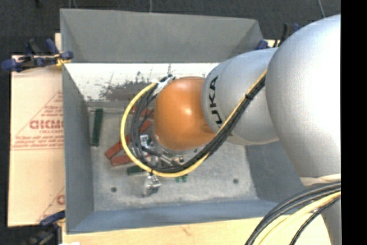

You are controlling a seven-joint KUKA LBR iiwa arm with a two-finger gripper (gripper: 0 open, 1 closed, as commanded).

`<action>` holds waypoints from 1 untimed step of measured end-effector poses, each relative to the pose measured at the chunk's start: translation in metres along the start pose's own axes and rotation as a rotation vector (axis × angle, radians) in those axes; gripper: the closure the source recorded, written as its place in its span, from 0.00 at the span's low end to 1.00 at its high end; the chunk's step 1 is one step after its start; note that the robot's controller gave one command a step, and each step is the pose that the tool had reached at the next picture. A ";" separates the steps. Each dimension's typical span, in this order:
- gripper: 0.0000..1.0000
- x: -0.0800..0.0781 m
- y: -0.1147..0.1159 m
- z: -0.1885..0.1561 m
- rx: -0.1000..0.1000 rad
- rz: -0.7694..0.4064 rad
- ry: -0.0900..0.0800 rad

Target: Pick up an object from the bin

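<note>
My gripper (151, 183) hangs low over the front middle of the bin, mostly hidden under the orange cover; its metal tip shows just above the floor. Right behind it lies a small dark green piece (134, 169), partly covered by cables. A red-brown block (116, 154) lies to its left, tilted, with its right end running under the arm. Another small green piece (182, 179) peeks out to the right of the gripper.
A long dark green bar (96, 126) lies along the left wall. The arm and its cable loop cover the bin's middle and right. Bare floor shows at the front left and front right.
</note>
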State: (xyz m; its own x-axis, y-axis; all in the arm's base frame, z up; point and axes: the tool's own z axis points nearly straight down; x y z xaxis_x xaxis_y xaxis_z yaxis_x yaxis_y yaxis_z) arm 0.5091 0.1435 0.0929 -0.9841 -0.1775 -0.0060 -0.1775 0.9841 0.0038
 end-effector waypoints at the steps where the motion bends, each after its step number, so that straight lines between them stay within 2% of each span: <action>1: 0.00 -0.004 -0.011 0.005 -0.002 0.003 -0.007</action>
State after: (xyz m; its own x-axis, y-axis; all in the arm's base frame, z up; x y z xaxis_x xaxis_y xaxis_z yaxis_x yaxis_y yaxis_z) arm 0.5150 0.1330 0.0882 -0.9846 -0.1746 -0.0128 -0.1747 0.9846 0.0063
